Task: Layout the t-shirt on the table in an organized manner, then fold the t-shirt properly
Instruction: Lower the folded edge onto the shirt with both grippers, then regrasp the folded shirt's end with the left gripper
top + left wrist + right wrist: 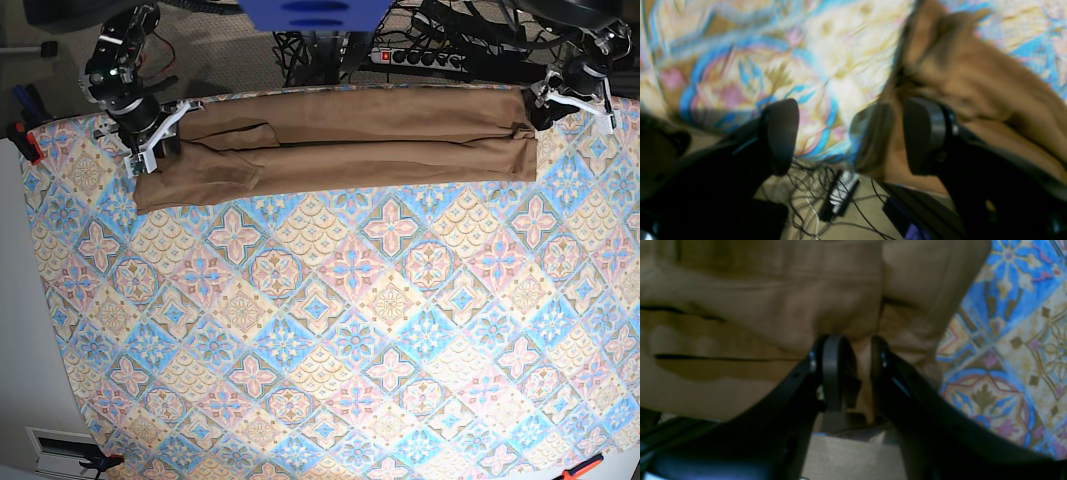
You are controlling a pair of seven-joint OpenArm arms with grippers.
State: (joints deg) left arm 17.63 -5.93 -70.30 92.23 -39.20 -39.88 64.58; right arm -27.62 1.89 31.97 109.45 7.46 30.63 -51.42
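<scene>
Black plastic fingers of the right gripper (853, 350) stand close together, pinching a fold of tan-brown fabric between them. This gripper sits at the far left corner of the table in the base view. The left gripper (850, 133) has its two black fingers spread wide apart with the fabric's edge showing between them, not gripped; the fabric lies just beside its right finger (923, 133) and may brush that finger, though the blur makes contact hard to judge. This gripper is at the far right corner of the table.

There is one t-shirt (340, 145), plain tan-brown, folded into a long narrow band that runs left to right along the far edge of the table. Two lengthwise layers show, one lying on the other, with a seam line between them. Its left end reaches the right gripper and its right end, bunched into small gathers, lies next to the left gripper.

There is one table (330, 330), covered by a cloth of pastel blue, pink and cream diamond tiles with floral motifs. Two robot arms are visible, one at each far corner. Beyond the far edge, one power strip (420, 56) lies on the floor among tangled cables (813, 186).
</scene>
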